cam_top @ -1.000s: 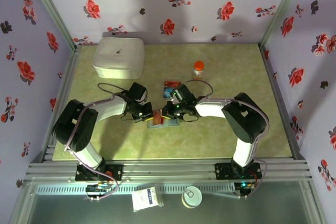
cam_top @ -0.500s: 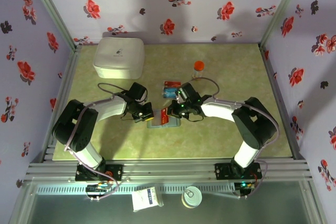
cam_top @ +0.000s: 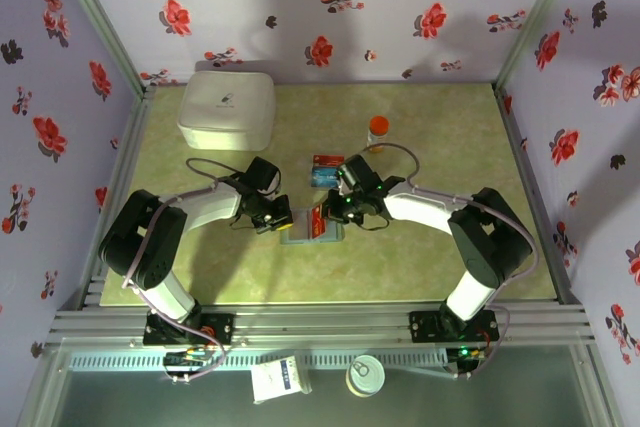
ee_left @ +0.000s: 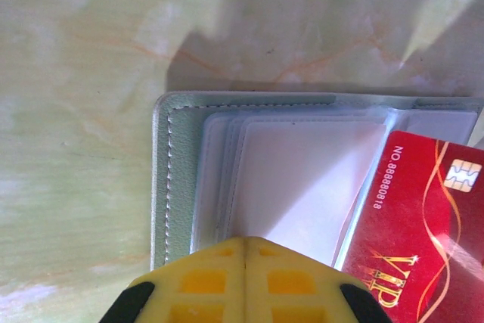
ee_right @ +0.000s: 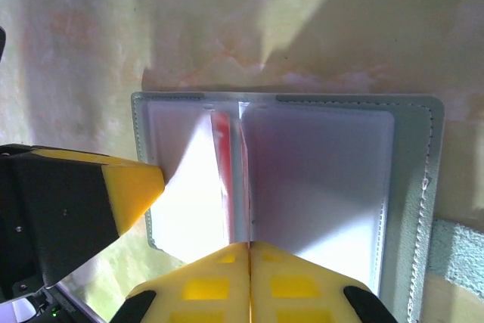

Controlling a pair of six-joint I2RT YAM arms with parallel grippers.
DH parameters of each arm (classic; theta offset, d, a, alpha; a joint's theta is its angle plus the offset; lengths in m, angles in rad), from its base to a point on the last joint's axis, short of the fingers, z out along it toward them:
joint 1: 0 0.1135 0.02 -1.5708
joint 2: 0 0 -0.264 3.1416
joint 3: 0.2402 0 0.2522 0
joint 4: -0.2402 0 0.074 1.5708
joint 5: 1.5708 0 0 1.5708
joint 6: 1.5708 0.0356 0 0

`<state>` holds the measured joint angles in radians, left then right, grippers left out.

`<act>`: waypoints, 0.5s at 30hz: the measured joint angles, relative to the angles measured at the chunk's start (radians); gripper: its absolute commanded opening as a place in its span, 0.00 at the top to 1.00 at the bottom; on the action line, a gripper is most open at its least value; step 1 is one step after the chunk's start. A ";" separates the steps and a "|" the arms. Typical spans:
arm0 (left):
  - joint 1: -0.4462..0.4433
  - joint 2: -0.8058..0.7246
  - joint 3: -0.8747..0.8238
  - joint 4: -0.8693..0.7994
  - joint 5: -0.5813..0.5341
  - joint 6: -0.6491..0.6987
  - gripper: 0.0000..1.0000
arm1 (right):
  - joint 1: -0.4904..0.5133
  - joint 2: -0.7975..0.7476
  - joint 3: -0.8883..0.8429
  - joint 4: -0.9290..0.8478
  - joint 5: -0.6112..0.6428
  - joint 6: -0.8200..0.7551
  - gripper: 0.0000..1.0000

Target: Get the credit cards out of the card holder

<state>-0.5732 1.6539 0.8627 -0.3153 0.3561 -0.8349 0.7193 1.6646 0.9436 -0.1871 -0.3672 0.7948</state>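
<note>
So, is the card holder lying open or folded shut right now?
Open: the card holder lies spread flat, with both panels and their clear sleeves showing either side of the fold.

Card holder (ee_left: 180, 187) lies open, red card (ee_left: 423, 221) tilted over it.

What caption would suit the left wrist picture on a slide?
Shut left gripper poised over the open card holder, with a red VIP card angled across its right side.

Crowded around the card holder (cam_top: 300, 237); open over the right table (cam_top: 470, 147); blocked back-left by white box (cam_top: 226, 109), mid-back by bottle (cam_top: 377, 132).
</note>
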 measured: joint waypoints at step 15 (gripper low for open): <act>0.009 -0.077 -0.014 -0.030 -0.042 0.004 0.92 | 0.036 0.044 0.085 -0.097 0.066 -0.029 0.92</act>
<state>-0.5644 1.5772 0.8490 -0.3454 0.3138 -0.8307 0.7551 1.7084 1.0290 -0.2840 -0.3016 0.7654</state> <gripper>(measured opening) 0.104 0.083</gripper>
